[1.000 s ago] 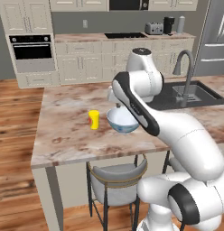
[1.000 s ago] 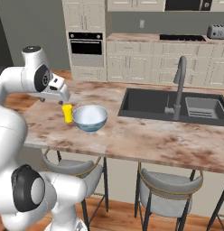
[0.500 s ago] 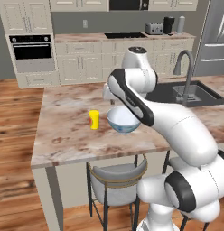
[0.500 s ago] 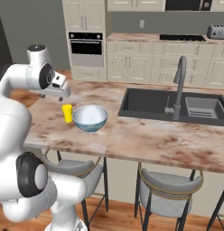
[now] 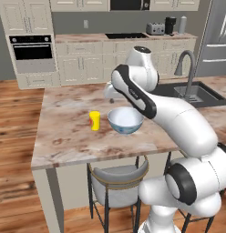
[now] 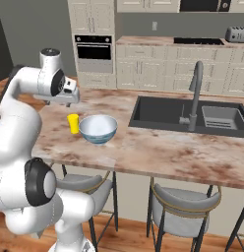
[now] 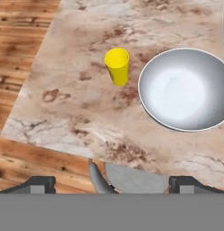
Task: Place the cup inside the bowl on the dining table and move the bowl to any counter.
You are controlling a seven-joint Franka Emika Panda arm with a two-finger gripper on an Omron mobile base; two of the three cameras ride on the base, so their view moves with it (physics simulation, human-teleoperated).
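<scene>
The small yellow cup (image 5: 94, 120) (image 6: 73, 123) (image 7: 117, 66) stands upright on the marbled dining table (image 5: 64, 136) (image 6: 158, 152) (image 7: 73, 113). The wide bowl (image 5: 125, 119) (image 6: 98, 128) (image 7: 188, 90), white inside, sits just to its right, close but apart. My gripper (image 5: 109, 93) (image 6: 64, 100) (image 7: 114, 184) hangs open above the table, short of the cup and bowl, and holds nothing. Through the hand camera I look down on both, with my fingertips (image 7: 39, 182) spread wide at the bottom.
A sink (image 6: 193, 118) with a tall faucet (image 5: 187, 68) lies in the table to the right of the bowl. Grey stools (image 5: 119, 177) (image 6: 180, 206) stand under the near edge. A counter (image 5: 115, 37) with a toaster and an oven (image 5: 32, 52) lines the back wall.
The arm's upper links have shifted slightly while the hand has moved forward and up, still short of the cup and bowl. Cup and bowl have not moved. The jaws remain open.
</scene>
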